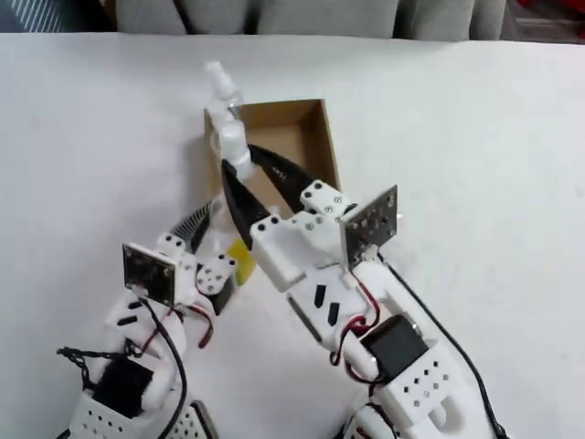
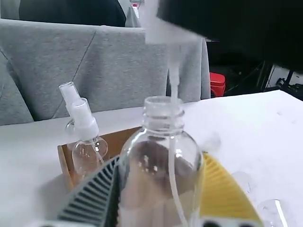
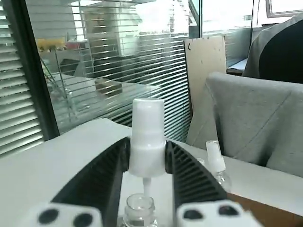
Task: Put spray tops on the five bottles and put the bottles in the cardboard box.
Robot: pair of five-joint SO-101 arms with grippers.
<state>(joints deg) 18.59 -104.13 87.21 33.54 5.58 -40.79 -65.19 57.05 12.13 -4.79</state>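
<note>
**Containers**

- Cardboard box [image 1: 315, 128]: open-topped, on the white table [image 1: 475, 137], beyond both arms.
  - Contents: two capped bottles [image 2: 86, 142] of clear glass, each fitted with a white spray head.
  - Position of the capped bottles: standing in the far left corner of the box in the high view.
- Open bottle [image 2: 161, 142]: clear, upright, neck uncapped, outside the box and just beside its near left corner.
  - Contents: the thin white dip tube [image 2: 174, 80] of the spray top, running down through the neck into the body.

**Left gripper** [image 2: 160, 179]

- State: closed onto the body of the open bottle.
- Contact: grey ribbed finger [image 2: 92, 198] on one side, yellow finger [image 2: 222, 189] on the other, both touching the glass.
- Position in the high view: left gripper [image 1: 217, 238] on the robot's side of the box, close to its near left corner.

**Right gripper** [image 3: 147, 150]

- State: black fingers pressed against two opposite sides of the spray top [image 3: 147, 127], pinching it.
- Spray top: held upright, directly above the neck of the open bottle.
- Seating: collar not yet down on the threads. Gap visible between collar and neck rim, bridged by the dip tube alone.
- Position in the high view: right gripper [image 1: 239, 157] over the near left part of the box, farther from the robot than the left gripper.

**Surroundings**

- Clear glass object [image 2: 273, 209]: on the table beside the open bottle, too indistinct to identify.
</note>
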